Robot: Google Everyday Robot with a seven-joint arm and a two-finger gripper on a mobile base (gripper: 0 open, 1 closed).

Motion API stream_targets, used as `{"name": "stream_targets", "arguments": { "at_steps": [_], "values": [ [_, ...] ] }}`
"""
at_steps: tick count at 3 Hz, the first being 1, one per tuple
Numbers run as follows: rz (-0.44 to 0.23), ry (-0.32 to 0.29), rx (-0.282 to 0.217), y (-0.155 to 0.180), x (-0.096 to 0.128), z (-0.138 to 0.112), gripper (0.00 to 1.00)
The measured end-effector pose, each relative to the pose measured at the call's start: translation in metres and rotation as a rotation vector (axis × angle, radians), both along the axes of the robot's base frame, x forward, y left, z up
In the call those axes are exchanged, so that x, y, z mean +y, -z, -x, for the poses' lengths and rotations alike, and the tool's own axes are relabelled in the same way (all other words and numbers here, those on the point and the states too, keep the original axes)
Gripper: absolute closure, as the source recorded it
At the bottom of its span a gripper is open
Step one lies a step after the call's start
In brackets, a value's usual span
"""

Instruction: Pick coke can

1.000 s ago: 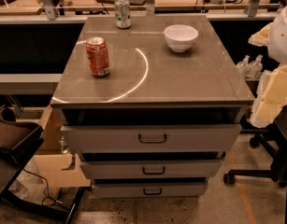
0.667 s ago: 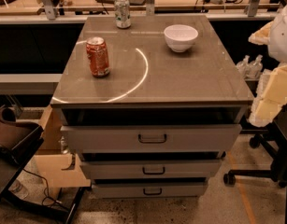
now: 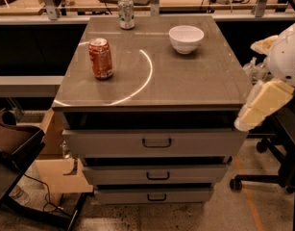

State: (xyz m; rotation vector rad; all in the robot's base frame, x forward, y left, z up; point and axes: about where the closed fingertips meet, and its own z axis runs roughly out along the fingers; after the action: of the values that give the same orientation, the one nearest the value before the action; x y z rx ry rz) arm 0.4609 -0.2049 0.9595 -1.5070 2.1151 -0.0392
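coke can [image 3: 100,58] upright on cabinet [image 3: 190,81], pincer [image 3: 262,106] beside rt edge

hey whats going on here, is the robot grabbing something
A one-armed robot is set to pick up the coke can but has not reached it. The can stands upright on the left of the cabinet top, untouched. The pincer hangs off the cabinet's right edge, well away from it. A green-and-white can and a white bowl sit at the back.
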Motion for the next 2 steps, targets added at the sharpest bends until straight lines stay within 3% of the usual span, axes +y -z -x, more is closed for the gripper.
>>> {"name": "stream_targets", "arguments": {
  "at_steps": [1, 2],
  "values": [
    [-0.175, -0.007, -0.068, 0.027, 0.009, -0.018, 0.00],
    [-0.379, -0.055, -0.240, 0.018, 0.027, -0.068, 0.00]
  ]
}}
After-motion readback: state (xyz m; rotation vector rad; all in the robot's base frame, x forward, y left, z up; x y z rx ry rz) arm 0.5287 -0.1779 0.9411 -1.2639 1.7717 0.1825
